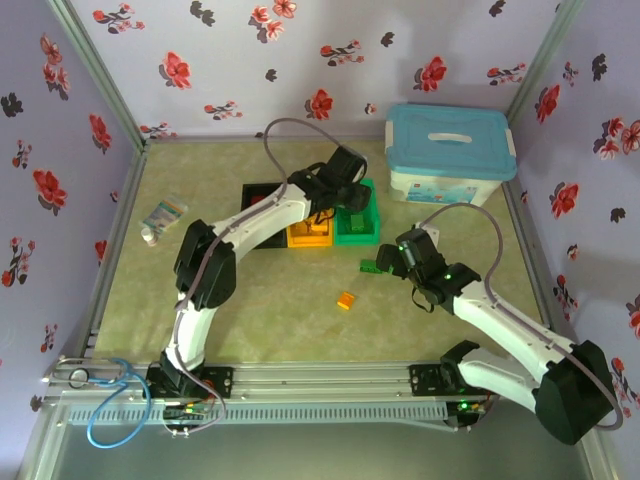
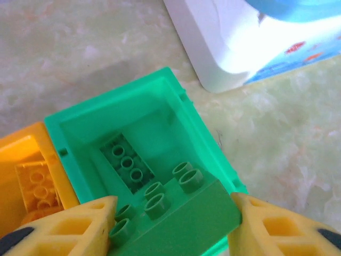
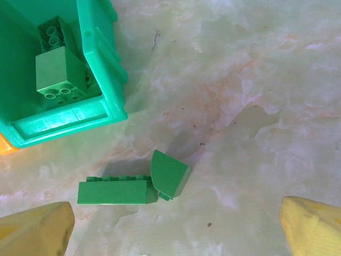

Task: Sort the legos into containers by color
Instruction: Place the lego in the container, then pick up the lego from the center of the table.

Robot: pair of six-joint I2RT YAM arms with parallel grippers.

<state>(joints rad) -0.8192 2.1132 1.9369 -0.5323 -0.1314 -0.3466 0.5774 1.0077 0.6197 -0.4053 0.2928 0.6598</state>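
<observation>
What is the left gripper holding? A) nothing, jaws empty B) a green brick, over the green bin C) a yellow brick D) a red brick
B: in the left wrist view the left gripper clamps a green brick from both sides, above the green bin.

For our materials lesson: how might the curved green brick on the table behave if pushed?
The curved green brick looks hard and glossy: probably stiff, light, slippery. Its rounded face may let it rock. Pushed, it would likely shove the long green brick beside it.
</observation>
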